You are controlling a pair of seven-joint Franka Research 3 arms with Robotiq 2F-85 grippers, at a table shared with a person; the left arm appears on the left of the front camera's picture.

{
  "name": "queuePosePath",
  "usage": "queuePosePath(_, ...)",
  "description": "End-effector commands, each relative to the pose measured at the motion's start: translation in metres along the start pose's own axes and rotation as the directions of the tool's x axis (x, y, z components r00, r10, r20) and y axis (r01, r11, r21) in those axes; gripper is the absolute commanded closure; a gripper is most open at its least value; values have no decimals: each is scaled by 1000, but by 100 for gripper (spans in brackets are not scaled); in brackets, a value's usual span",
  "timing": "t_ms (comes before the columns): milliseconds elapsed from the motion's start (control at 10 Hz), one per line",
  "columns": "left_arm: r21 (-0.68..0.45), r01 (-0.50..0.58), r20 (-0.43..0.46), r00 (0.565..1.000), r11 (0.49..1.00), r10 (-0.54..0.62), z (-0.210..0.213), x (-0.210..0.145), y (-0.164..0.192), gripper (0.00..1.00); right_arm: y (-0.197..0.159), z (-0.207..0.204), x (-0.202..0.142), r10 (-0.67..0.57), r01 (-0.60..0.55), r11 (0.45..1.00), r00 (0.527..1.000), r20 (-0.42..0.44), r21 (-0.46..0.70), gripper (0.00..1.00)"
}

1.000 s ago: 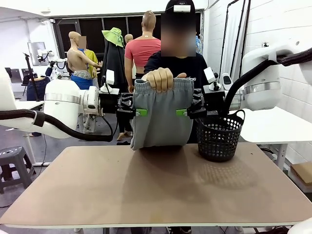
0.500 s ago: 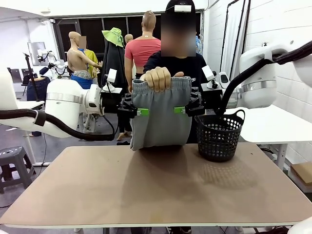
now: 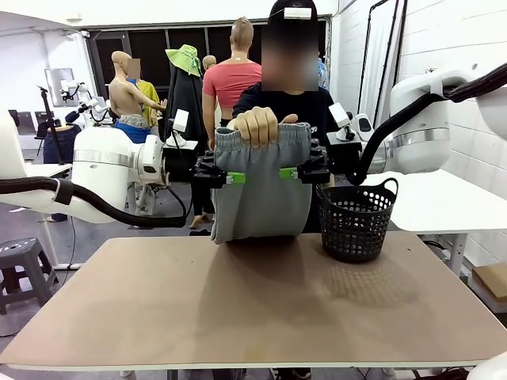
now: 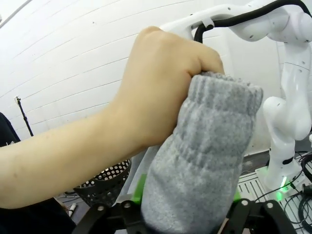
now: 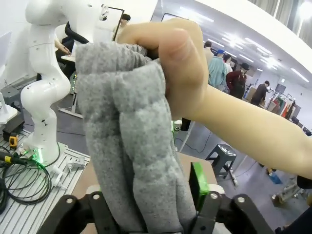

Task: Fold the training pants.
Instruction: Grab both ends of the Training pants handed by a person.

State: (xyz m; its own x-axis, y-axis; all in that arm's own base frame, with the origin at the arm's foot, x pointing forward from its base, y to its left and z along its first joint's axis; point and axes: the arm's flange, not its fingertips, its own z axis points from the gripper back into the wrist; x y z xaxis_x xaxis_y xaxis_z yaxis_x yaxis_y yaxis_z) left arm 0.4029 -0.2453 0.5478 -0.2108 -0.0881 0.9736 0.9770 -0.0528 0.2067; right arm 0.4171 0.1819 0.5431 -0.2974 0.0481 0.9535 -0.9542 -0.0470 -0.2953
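Observation:
The training pants (image 3: 260,194) are light grey and hang bunched above the table's far edge, with a person's hand (image 3: 257,127) gripping the gathered waistband from above. My left gripper (image 3: 230,177) is at the pants' left edge, just below the waistband. Its green pads (image 4: 140,189) press on the fabric (image 4: 195,161) that fills the gap between them, under the person's fist (image 4: 161,92). My right gripper (image 3: 291,172) is at the right edge at the same height. Its green pad (image 5: 198,181) lies against the grey fabric (image 5: 131,146), and the other finger is hidden behind the cloth.
A black mesh basket (image 3: 356,222) stands on the table's far right, close to my right arm. The brown tabletop (image 3: 253,309) stretches bare toward me. The person stands right behind the pants. The other arm's white links (image 4: 287,117) show in each wrist view.
Both grippers have moved inward onto the pants' side edges and risen a little, and their jaws have narrowed around the fabric. The person's hand keeps holding the waistband.

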Motion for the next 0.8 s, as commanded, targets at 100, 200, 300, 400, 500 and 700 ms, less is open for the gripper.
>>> queuePosePath(100, 57, -17, 20, 1000, 998, 16, -5, -10, 4, 99, -1, 3, 0, -52, 52, 998, 999, -8, 20, 88)
queuePosePath(200, 66, -32, 26, 999, 997, 30, -4, -13, 5, 100, 0, 3, 0, -60, 60, 998, 998, -6, 24, 100)
queuePosePath(300, 71, -44, 31, 999, 997, 41, -3, -16, 8, 100, 0, 4, 1, -70, 70, 997, 998, 2, 33, 100)
queuePosePath(400, 72, -50, 34, 998, 996, 48, -3, -18, 9, 100, 0, 5, 1, -73, 73, 997, 997, 4, 41, 100)
queuePosePath(500, 78, -50, 43, 998, 996, 47, 0, -19, 11, 100, -1, 5, 0, -81, 81, 995, 997, 11, 52, 100)
queuePosePath(700, 83, -37, 51, 998, 996, 33, 4, -19, 14, 100, -3, 3, -2, -98, 98, 994, 995, -11, 55, 100)
